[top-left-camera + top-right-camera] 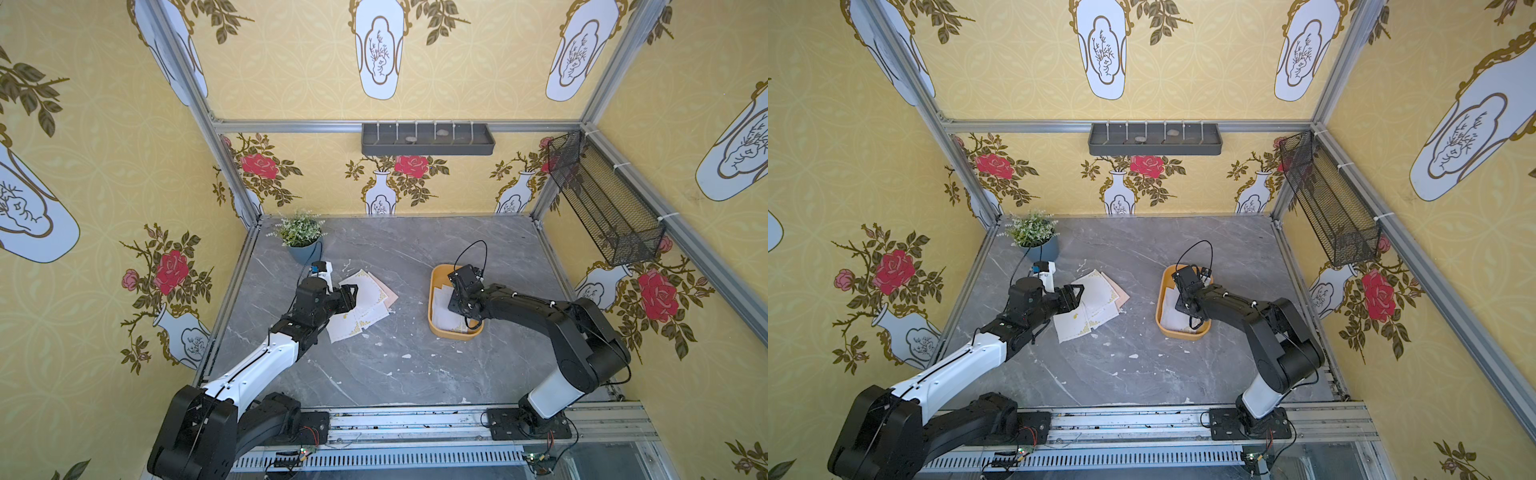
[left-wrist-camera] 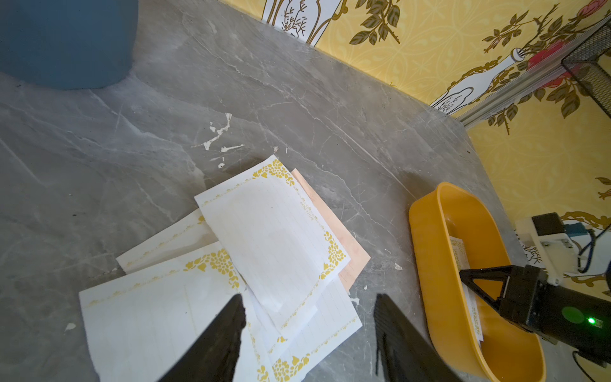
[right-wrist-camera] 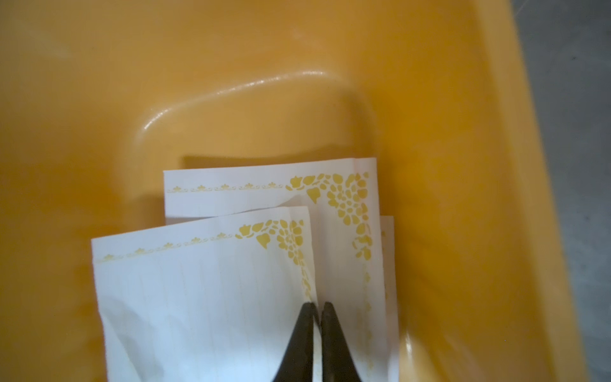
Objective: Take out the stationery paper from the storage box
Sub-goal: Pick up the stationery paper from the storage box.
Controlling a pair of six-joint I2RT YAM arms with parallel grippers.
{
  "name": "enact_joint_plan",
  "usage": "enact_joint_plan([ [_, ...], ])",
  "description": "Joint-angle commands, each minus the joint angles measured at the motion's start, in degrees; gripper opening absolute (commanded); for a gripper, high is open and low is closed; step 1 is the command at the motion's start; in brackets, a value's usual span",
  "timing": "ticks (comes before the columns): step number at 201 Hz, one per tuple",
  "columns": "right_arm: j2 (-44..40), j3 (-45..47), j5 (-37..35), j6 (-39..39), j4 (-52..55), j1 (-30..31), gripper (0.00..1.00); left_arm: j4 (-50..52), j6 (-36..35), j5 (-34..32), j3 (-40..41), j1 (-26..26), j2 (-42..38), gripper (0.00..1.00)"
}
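Right end effector (image 3: 316,309): clamped on white gold-cornered stationery paper (image 3: 205,291) in mustard-yellow plastic storage box (image 3: 297,99).
Left end effector (image 2: 309,301): fingers apart.

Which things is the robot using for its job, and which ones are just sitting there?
For the job: stationery paper, some in the yellow storage box, some piled on the table; right gripper, shut on a sheet; left gripper, open above the pile.
Just lying about: potted plant, grey wall shelf, black mesh basket.
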State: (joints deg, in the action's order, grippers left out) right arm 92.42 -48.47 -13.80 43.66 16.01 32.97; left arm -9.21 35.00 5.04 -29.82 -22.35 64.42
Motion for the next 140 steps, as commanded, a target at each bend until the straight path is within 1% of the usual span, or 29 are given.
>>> enact_joint_plan([
  [1, -1.72, -0.33, -0.49, -0.06, -1.15, 0.16, 0.0, -0.89, 0.01, 0.78, 0.2, 0.02, 0.03, 0.63],
  [52, -6.11, -0.32, -0.75, -0.77, -1.01, 0.34, 0.0, -1.44, 0.23, 1.54, 0.37, 0.04, 0.08, 0.6],
  [72, -8.08, -0.72, -0.92, -1.39, -0.34, 0.6, 0.0, -2.81, 0.41, 4.22, 0.25, 0.02, 0.74, 0.6],
  [86, -10.25, -1.21, -1.35, -2.06, 0.58, 0.95, 0.0, -5.01, 0.57, 8.65, -0.01, 0.09, 1.85, 0.62],
  [109, -13.95, -1.57, -0.33, -3.61, 0.99, 0.83, 0.0, -11.44, 2.43, 19.92, -0.86, 0.12, 5.24, 0.62],
  [125, -16.11, -1.44, 0.1, -4.32, 1.06, 0.78, 0.0, -18.1, 5.29, 28.07, -1.42, 0.11, 8.89, 0.62],
  [137, -17.72, -1.04, 0.78, -4.94, 0.69, 0.69, 0.0, -23.48, 7.4, 32.45, -1.64, 0.11, 11.65, 0.62],
  [140, -18.21, -0.95, 0.9, -4.97, 0.61, 0.67, 0.0, -24.8, 8.96, 33.31, -1.64, 0.11, 12.33, 0.62],
])
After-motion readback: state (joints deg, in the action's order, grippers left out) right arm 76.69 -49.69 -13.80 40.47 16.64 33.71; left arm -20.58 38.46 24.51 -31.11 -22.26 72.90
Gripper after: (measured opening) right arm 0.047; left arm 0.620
